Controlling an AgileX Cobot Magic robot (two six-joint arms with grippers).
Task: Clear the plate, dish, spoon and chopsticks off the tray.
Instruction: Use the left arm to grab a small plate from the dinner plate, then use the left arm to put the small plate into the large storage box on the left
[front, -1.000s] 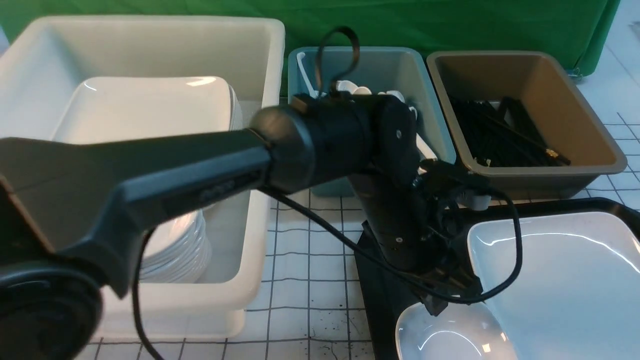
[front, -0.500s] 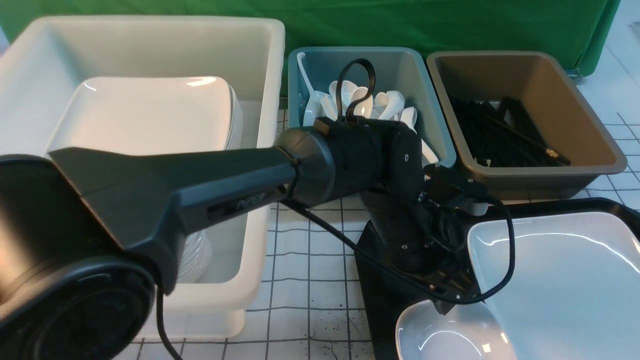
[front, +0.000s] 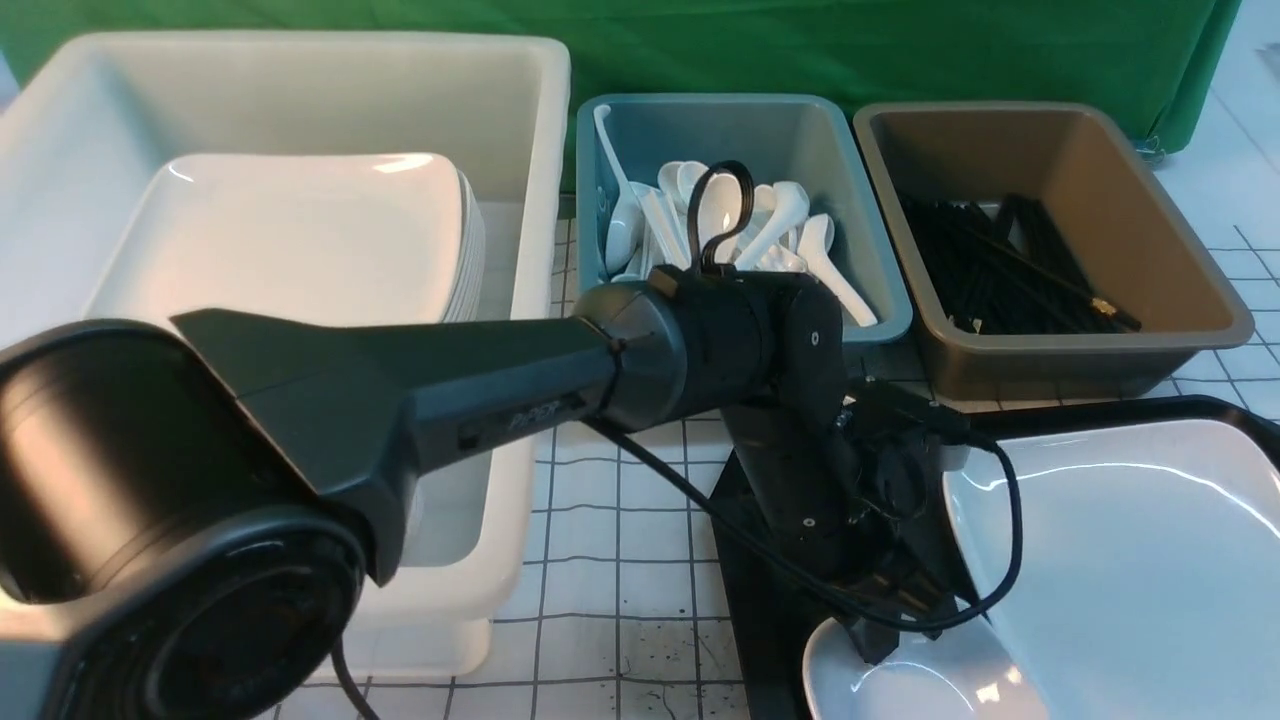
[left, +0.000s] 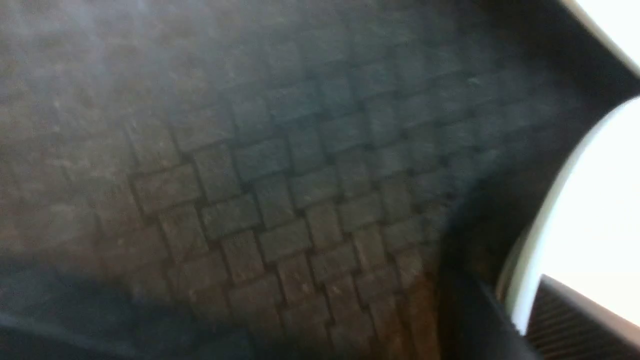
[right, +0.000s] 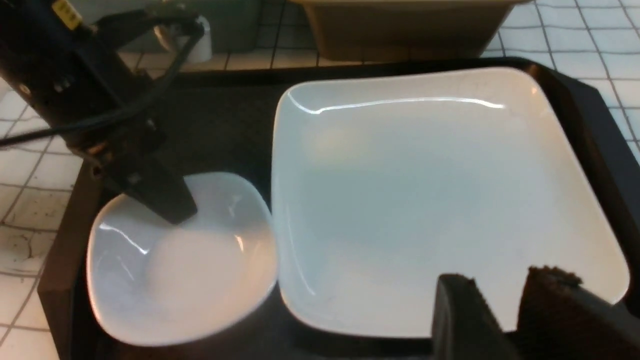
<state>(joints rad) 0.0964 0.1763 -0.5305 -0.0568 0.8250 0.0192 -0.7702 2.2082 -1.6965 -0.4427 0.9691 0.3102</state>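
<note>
At the far left stood a big white bin (front: 300, 90) holding a stack of square plates (front: 300, 230). The left arm (front: 450, 390) stretched from there across the gridded table toward the black tray (front: 765, 640). Behind it a teal bin (front: 740, 130) held a heap of white spoons (front: 790, 220). The left gripper (front: 875, 640) had its jaws drawn narrow on the far rim of the dish (front: 930, 685). In the left wrist view that white rim sat pinched between the two fingers (left: 470, 320). The dish lay at the tray's near left corner. Farther right, a brown bin (front: 1120, 180) held a bundle of black chopsticks (front: 990, 270). The plate (front: 1130, 580) filled the tray's right part, just beside the dish. The right gripper (right: 502, 277) hung over the plate's near edge, fingers apart, with only plate surface showing in the gap.
</note>
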